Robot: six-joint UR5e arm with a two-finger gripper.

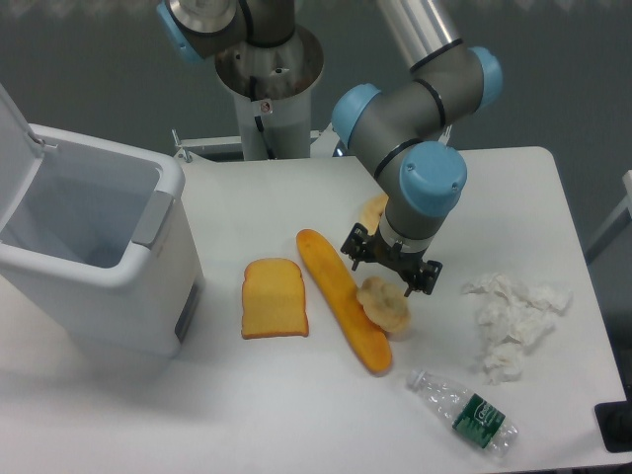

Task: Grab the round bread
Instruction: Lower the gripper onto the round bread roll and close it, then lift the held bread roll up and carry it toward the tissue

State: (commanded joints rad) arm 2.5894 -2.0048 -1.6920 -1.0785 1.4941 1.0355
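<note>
Round bread [385,304] beneath spread end effector [391,270]; bottle [463,410] label unreadable.

Bumpy matt round bread [385,304] beside smooth matt baguette [343,299].

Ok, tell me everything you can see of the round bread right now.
The round bread is a small pale-yellow bun with a lumpy surface and no hole. It lies on the white table, leaning against the right side of the long orange baguette near its lower end. The gripper hangs just above its upper edge, jaws open and spread wider than the bun, not gripping it. Its far edge is partly hidden.
</note>
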